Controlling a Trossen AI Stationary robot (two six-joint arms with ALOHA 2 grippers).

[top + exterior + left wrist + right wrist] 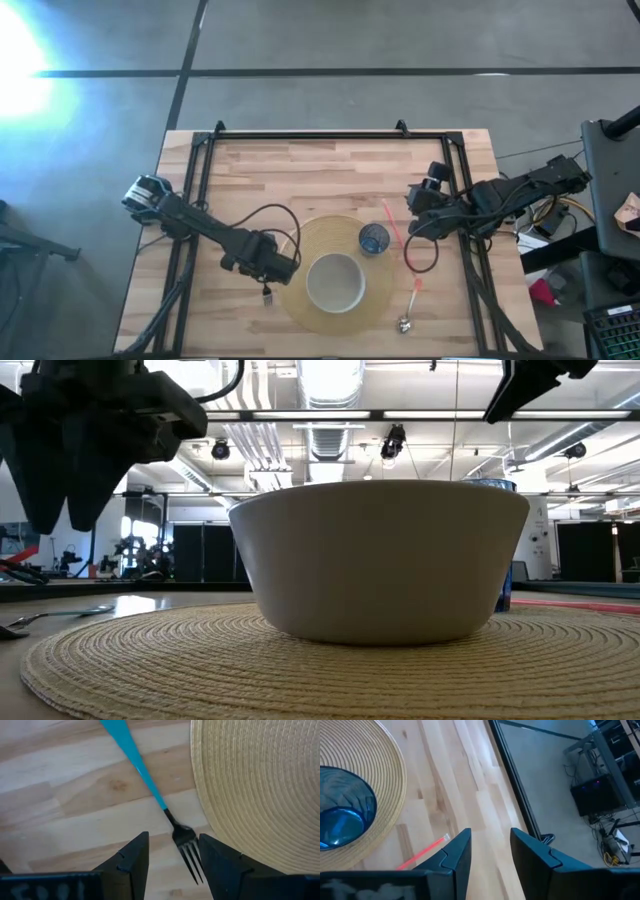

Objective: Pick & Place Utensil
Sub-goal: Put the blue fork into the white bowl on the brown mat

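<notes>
You are looking down on a wooden bench (330,165) with a black frame along its edges. A round woven placemat (385,290) lies at the near middle of it, between your two sets of jaws. A white bowl (335,283) sits on the mat, just beside the left jaws, and in the low view it fills the centre of the picture. A blue glass (374,239) stands at the mat's edge, on the side towards the right jaws.

Your left jaws (270,278) hang at the mat's left rim, part open with nothing pinched. Straight beneath them on the bare wood lies a fork (150,785) with a teal handle; its dark tines sit in the gap between the two fingers (131,862), and the mat's edge runs just beside them.

Your right jaws (412,200) hover beyond the mat's right side, also part open and empty. A thin pink-handled utensil (393,228) lies on the wood close under them, near the glass. A spoon (410,308) with a pink handle lies farther off, towards the bench's near edge, well apart from both jaws.
</notes>
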